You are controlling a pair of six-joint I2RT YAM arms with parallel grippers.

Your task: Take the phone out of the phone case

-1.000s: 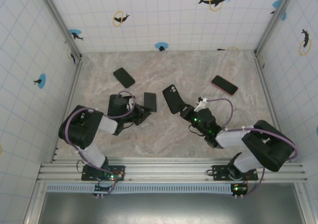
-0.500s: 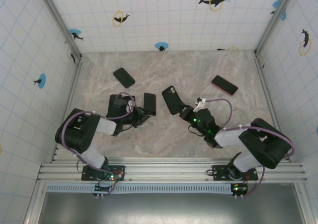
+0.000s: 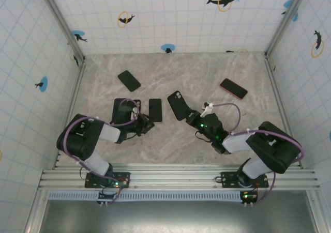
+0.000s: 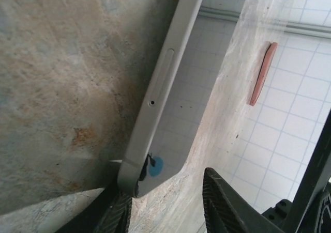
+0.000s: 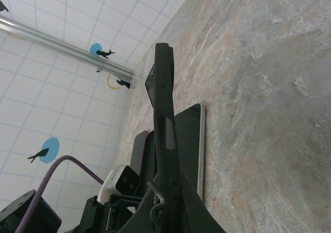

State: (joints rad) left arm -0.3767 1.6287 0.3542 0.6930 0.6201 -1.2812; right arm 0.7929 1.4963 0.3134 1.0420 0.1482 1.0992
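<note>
The left gripper [image 3: 147,121] is standing spread around the near end of the phone [image 3: 155,109] mid-tabletop, while the right gripper [image 3: 189,115] is pinching the phone case [image 3: 177,104]. We are favouring a straight retreat that leaves the phone undisturbed.

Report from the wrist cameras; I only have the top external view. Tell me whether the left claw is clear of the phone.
Observer: Left wrist view: the left claw stands open around a corner of the phone; one finger is plainly apart from it.
Operator: Describe the phone's edge.
Observer: Silver, with a SIM tray slot and pinhole.
Operator: Check the right claw.
Observer: Right wrist view: the right claw is shut on the black phone case, seen edge-on.
</note>
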